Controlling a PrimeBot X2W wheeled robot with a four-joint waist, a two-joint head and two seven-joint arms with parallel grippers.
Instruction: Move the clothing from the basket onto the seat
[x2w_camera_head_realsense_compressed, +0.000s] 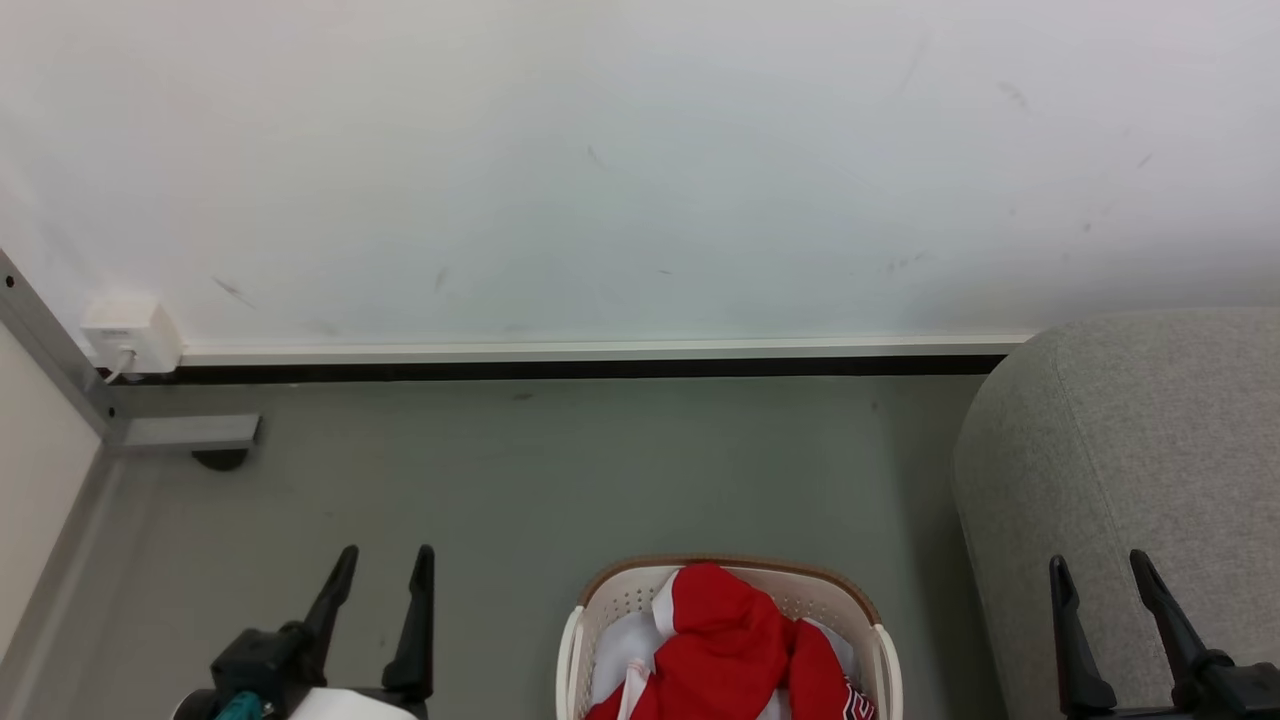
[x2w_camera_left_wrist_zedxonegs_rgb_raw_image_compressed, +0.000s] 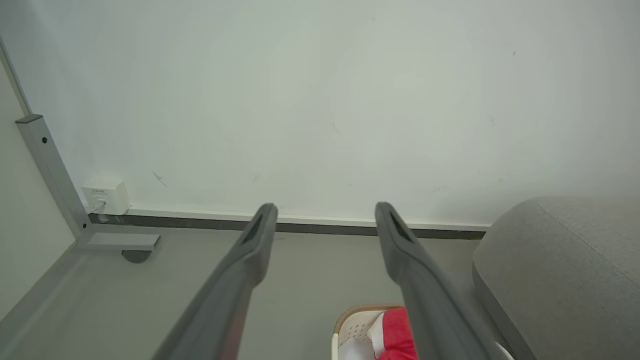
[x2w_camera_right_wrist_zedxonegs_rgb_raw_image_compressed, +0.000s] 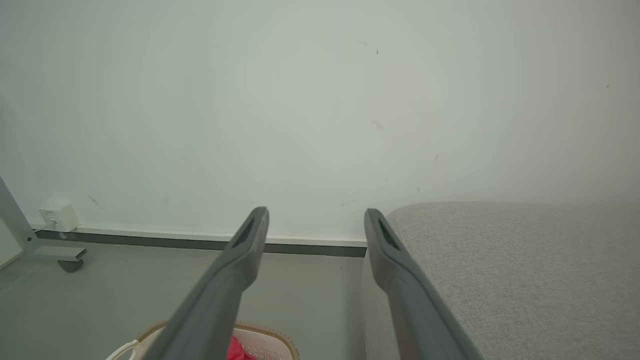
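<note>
The left gripper (x2w_camera_head_realsense_compressed: 388, 552) at seven o'clock and the right gripper (x2w_camera_head_realsense_compressed: 1098, 560) at five hang empty, fingers spread, while the jersey (x2w_camera_head_realsense_compressed: 730, 640) lies heaped in the basket (x2w_camera_head_realsense_compressed: 622, 598) at six, near the sofa (x2w_camera_head_realsense_compressed: 1150, 450) at four.

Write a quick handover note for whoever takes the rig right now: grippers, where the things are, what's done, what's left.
Left gripper: open, empty, left of the basket.
Right gripper: open, empty, by the sofa.
Red jersey lies in the basket; sofa stands to its right.
Done: nothing yet.
Left: grasp jersey, lift it out, lay it on the sofa.
</note>
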